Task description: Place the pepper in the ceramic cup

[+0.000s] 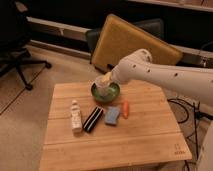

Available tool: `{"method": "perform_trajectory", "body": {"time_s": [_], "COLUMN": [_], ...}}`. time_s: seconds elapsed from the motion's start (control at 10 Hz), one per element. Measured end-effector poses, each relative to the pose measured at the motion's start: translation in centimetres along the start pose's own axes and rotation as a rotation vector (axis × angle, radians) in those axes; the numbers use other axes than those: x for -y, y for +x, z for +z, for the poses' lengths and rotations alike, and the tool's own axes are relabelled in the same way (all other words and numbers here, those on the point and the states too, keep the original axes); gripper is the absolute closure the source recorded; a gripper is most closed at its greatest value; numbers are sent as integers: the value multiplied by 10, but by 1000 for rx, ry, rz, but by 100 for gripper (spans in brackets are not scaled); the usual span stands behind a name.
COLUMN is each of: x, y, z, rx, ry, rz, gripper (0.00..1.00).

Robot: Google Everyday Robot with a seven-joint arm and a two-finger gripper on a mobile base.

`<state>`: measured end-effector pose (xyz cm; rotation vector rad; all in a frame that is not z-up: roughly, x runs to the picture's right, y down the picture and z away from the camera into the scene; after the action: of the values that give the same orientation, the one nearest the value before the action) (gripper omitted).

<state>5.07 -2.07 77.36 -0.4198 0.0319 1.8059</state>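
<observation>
The small orange-red pepper [125,109] lies on the wooden table [145,135], right of the blue sponge [112,115] and in front of the dark green bowl [106,94]. The pale ceramic cup [101,86] stands in the bowl or just behind it; I cannot tell which. My gripper [106,78] comes in from the right at the end of the white arm [165,75]. It hovers at the cup's rim, over the bowl and well behind the pepper. It hides part of the cup.
A white bottle [75,115] and a black flat bar [93,119] lie left of the sponge. A yellow cushion [130,45] leans on a chair behind the table. An office chair base [20,67] stands at the left on the floor.
</observation>
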Motion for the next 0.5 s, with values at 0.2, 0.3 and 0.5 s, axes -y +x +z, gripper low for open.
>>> {"method": "perform_trajectory", "body": {"time_s": [0.2, 0.3, 0.5], "x": [38, 45, 74], "y": [16, 21, 36], "z": [17, 22, 35], "rx": [-58, -77, -128], "ry": [68, 85, 147], "rz": [108, 130, 208], "gripper": [35, 35, 35]}}
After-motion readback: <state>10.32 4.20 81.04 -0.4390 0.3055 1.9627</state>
